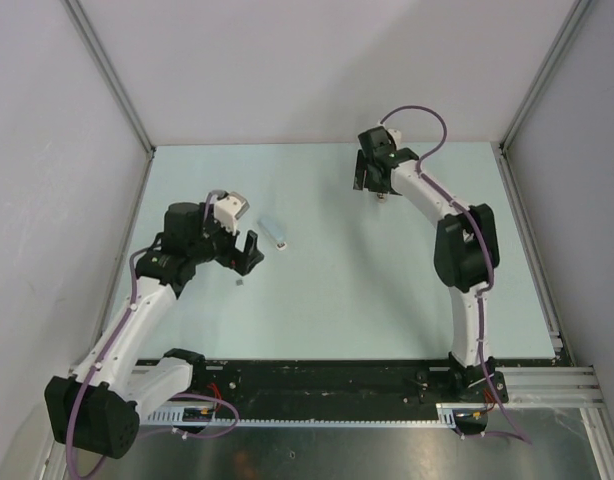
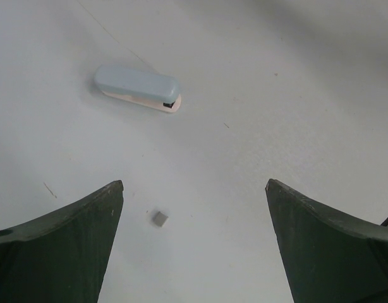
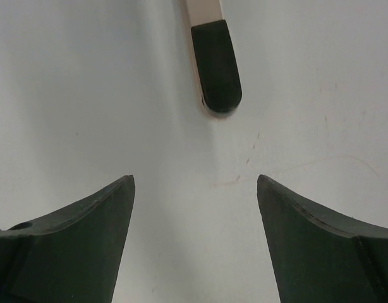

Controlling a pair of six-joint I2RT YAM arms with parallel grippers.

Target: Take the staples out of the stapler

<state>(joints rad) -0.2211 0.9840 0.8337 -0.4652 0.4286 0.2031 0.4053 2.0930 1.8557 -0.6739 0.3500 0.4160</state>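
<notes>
We see the stapler, pale blue on top with a cream base (dark mouth at its right end), lying flat and closed, to the right of the left claw. The staples, one tiny grey block, lie on the table, well below the claw's spread fingers.

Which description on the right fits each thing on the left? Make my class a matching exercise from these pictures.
Things:
1. stapler
2. staple strip
3. black-tipped bar

Descriptions:
A. lies just ahead of the right gripper
B. light blue
C. tiny, grey, close to the left gripper

Pairs: 1-B, 2-C, 3-A.
</notes>
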